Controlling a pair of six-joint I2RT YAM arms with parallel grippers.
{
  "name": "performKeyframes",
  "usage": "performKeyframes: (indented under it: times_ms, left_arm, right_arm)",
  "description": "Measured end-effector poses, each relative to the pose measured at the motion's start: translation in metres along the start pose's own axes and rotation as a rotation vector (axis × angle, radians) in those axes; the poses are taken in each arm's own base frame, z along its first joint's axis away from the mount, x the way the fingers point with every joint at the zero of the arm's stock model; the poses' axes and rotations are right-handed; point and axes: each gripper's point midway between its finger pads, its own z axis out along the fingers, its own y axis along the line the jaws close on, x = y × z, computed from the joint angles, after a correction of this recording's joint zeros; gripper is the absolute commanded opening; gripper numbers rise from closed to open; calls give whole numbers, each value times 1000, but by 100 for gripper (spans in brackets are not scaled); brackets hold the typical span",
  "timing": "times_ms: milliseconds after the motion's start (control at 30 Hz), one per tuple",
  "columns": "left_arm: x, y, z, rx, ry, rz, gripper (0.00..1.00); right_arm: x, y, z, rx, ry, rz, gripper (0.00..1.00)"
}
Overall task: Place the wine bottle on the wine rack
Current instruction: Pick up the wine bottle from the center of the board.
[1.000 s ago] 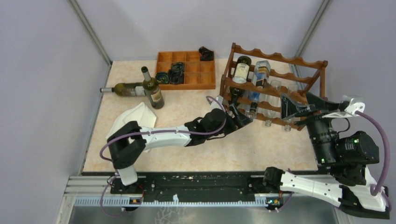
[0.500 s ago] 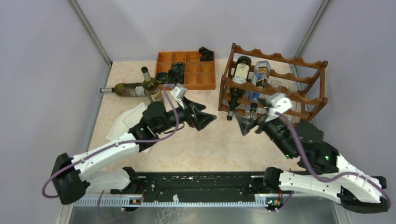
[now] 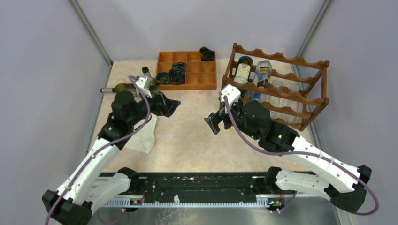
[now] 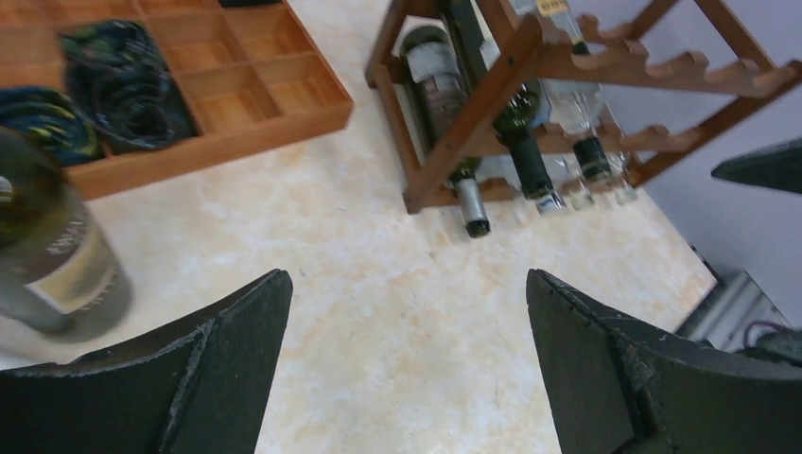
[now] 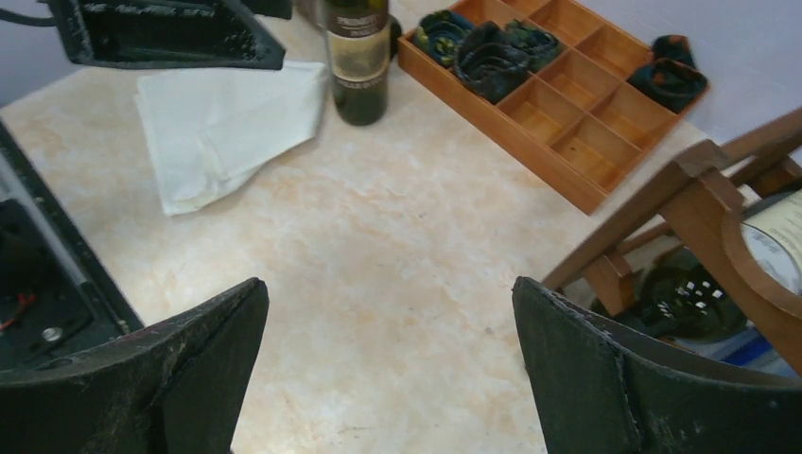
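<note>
Gaping wide and empty, the left gripper [image 3: 168,105] hangs beside the upright wine bottle [image 5: 357,57] at far left; the right gripper [image 3: 214,124], equally wide, hangs left of the wine rack [image 3: 278,57].

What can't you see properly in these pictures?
- Standing wine bottle: in the top view, the left arm covers its lower part. In the left wrist view, the left edge cuts it off.
- Its label: in the right wrist view, the words are too small to read.
- Wine rack: in the top view, the right arm hides its lower left corner.
- White cloth: in the top view, it lies partly under the left arm.
</note>
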Motion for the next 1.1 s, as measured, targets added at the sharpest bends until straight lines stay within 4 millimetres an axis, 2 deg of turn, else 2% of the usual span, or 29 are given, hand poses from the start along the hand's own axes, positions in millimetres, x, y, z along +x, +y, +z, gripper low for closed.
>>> performKeyframes:
  times_ms: [100,233,300,367,433,500,567,633,733,800,900,1100]
  left_arm:
    - [-17,11,-14,-71,-44,24,99]
    - [-44,13,-23,-120,-106,48,99]
    - [-53,13,-27,-137,-132,51,99]
    - [-58,14,-32,-147,-151,52,99]
    - [-61,12,-37,-152,-166,50,99]
    - [-64,10,-43,-150,-180,47,99]
    - [-65,7,-49,-146,-191,39,99]
    - [-64,6,-54,-146,-193,32,99]
    - [-59,7,-56,-149,-186,22,99]
    - [-54,9,-57,-154,-180,9,99]
    - [-47,12,-56,-162,-170,-7,99]
    - [-41,15,-51,-167,-151,-23,99]
  right_arm:
    - [-6,10,6,-51,-22,41,99]
    - [-5,19,18,-81,-5,103,98]
    - [-17,18,24,-70,-8,159,98]
    - [-50,14,30,-46,-52,236,98]
    - [-106,9,30,-35,-148,325,98]
    - [-172,6,19,-51,-283,418,99]
    - [-226,3,2,-82,-405,493,99]
    - [-271,1,-16,-118,-505,551,99]
    - [-327,-1,-36,-171,-612,616,99]
    - [-352,1,-42,-207,-657,641,98]
    - [-365,5,-39,-239,-673,655,99]
    - [-357,11,-22,-246,-641,671,98]
